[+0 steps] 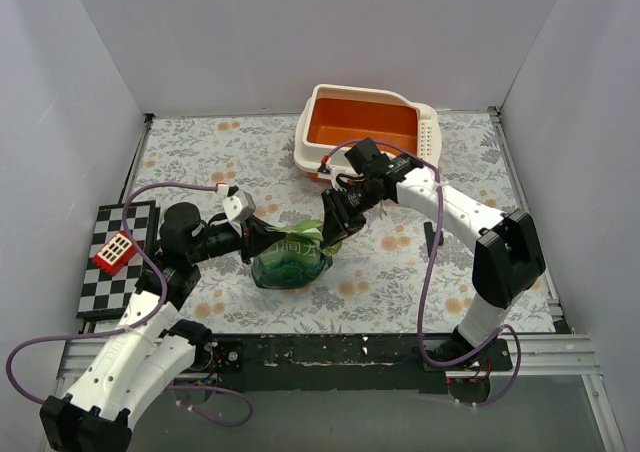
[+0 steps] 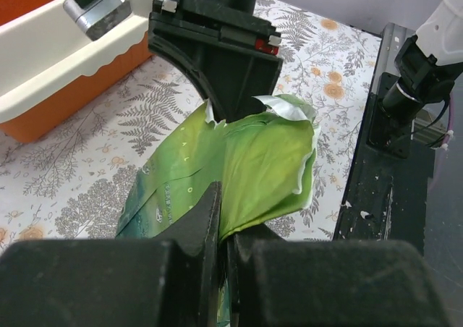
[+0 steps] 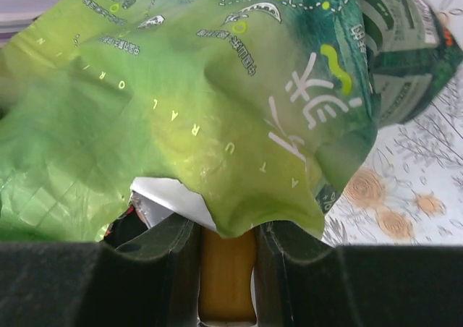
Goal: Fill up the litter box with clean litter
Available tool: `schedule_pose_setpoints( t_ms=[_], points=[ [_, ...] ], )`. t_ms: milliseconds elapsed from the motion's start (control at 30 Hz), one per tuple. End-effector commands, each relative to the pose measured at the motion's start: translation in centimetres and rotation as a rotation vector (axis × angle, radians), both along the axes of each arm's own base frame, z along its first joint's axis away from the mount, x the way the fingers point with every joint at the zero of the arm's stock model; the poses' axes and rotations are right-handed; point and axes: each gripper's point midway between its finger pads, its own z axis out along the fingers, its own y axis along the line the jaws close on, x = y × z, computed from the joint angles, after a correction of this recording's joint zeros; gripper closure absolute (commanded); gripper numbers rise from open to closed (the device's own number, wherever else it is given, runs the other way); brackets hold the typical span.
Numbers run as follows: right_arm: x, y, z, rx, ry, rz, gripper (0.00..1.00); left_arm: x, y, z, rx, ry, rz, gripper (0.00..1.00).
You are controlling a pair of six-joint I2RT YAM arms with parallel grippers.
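One litter box [image 1: 432, 137] beyond right gripper [image 1: 335, 234], left gripper [image 1: 272, 240] pinching green bag [image 1: 290, 264]

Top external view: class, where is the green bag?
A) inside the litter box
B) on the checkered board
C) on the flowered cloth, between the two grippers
C: the green bag sits on the flowered cloth, with the left gripper and right gripper at its top, apart from the litter box.

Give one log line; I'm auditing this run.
left gripper: shut on green bag | right gripper: at bag mouth, clasping yellow-orange piece | litter box: bare orange inside
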Motion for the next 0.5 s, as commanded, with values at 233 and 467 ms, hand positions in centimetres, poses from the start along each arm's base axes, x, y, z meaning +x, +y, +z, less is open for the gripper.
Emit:
schedule_pose_setpoints(
  t_ms=[233,467],
  points=[
    [1.1,6.3,-1.9,0.335,0.002,0.047,0.99,-0.8,-0.4,-0.5,-0.008,0.025,-0.022,1.00],
    [1.9,10.6,0.0,0.474,-0.035,-0.006,0.99,-0.3,0.0,-0.5,0.026,0.006,0.008,1.00]
  ],
)
